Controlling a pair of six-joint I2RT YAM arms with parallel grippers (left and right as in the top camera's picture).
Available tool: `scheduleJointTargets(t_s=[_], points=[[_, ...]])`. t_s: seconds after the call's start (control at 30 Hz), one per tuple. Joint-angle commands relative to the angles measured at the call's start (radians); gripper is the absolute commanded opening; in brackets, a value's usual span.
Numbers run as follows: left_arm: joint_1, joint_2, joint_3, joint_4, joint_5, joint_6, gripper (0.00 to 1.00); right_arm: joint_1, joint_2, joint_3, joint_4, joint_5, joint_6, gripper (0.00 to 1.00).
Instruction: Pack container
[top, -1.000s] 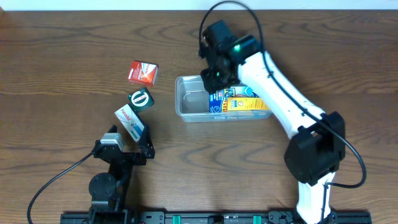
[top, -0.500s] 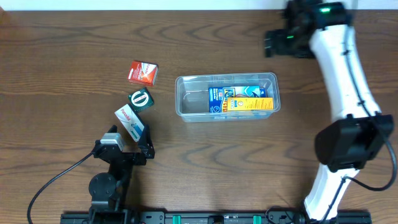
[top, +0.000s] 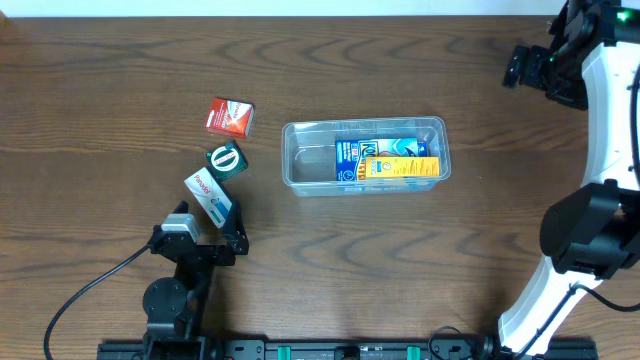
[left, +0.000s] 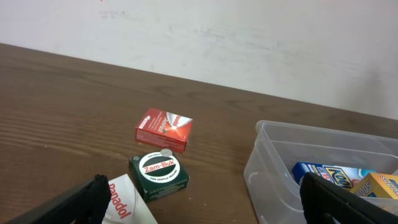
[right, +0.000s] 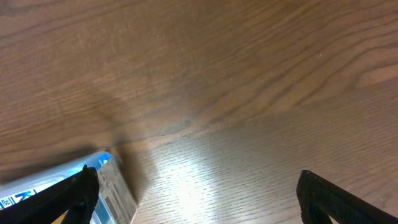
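The clear plastic container (top: 300, 160) sits mid-table and holds a blue box (top: 375, 152) and a yellow box (top: 400, 167). My left gripper (top: 208, 228) hovers at the front left, open and empty. In its wrist view the container (left: 273, 168) is to the right of the left gripper (left: 202, 202). My right gripper (top: 520, 68) hangs open and empty at the far right back corner, well away from the container. The right wrist view shows its jaws (right: 196, 196) spread wide over bare wood.
Three small boxes lie left of the container: a red one (top: 230, 116), a green Zam-Buk one (top: 225, 160) and a white Panadol one (top: 208, 195) just ahead of my left fingers. A blue-and-white box edge (right: 109, 186) shows low left in the right wrist view.
My right gripper opened wide, left the spot over the container's left end and swung to the far right back corner. The left arm and the loose boxes stayed put.
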Motion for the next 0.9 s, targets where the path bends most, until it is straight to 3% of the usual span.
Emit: scheduleJointTargets(t_s=[0.0, 0.17, 0.37, 0.47, 0.7, 0.87], points=[[0.004, -0.001, -0.017, -0.033, 0.019, 0.010, 0.98, -0.005, -0.002, 0.015, -0.003, -0.011, 0.011, 0.99], [0.004, -0.001, -0.016, -0.023, 0.018, 0.008, 0.98, -0.005, -0.002, 0.015, -0.003, -0.011, 0.011, 0.99], [0.005, 0.076, 0.120, -0.132, -0.109, -0.121, 0.98, -0.005, -0.002, 0.015, -0.003, -0.011, 0.011, 0.99], [0.005, 0.214, 0.246, -0.217, -0.143, -0.126, 0.98, -0.005, -0.002, 0.015, -0.003, -0.011, 0.011, 0.99], [0.008, 0.735, 0.623, -0.489, -0.140, -0.126, 0.98, -0.005, -0.002, 0.015, -0.003, -0.011, 0.011, 0.99], [0.008, 1.053, 0.801, -0.598, -0.097, -0.126, 0.98, -0.005, -0.002, 0.015, -0.003, -0.011, 0.011, 0.99]])
